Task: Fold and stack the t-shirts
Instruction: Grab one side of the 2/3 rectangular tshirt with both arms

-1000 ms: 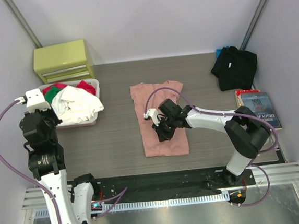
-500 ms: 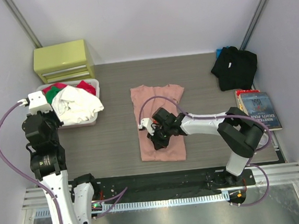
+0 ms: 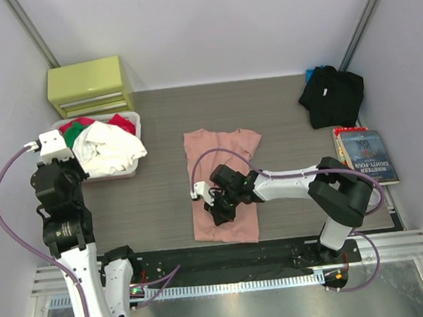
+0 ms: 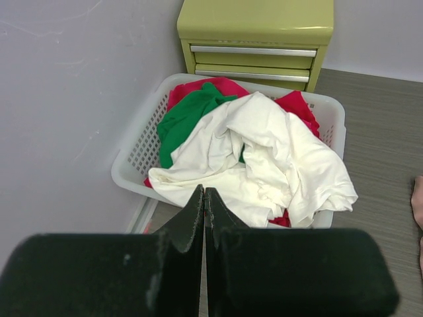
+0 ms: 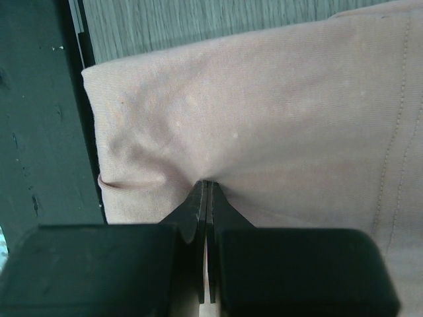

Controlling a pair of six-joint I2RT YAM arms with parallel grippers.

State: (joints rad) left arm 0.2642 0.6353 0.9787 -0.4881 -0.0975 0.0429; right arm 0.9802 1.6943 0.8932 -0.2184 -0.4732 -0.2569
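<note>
The salmon-pink t-shirt point(image 3: 222, 149) lies folded into a long strip at the middle of the table, its lower end reaching the near edge. My right gripper point(image 3: 218, 211) is low on the strip's lower half. In the right wrist view this gripper point(image 5: 207, 184) is shut on the pink cloth point(image 5: 264, 99), which puckers at its tips. The black t-shirt point(image 3: 332, 96) lies crumpled at the far right. My left gripper point(image 4: 204, 192) is shut and empty, held up above the left side and facing the basket.
A white basket point(image 3: 133, 122) with white, green and red clothes stands at the left, a yellow-green drawer box point(image 3: 90, 86) behind it. A book point(image 3: 368, 156) lies at the right edge. A black mat point(image 3: 227, 257) runs along the near edge.
My right gripper has moved toward the near left, and the pink t-shirt has slid with it toward the near edge. The left arm has hardly moved.
</note>
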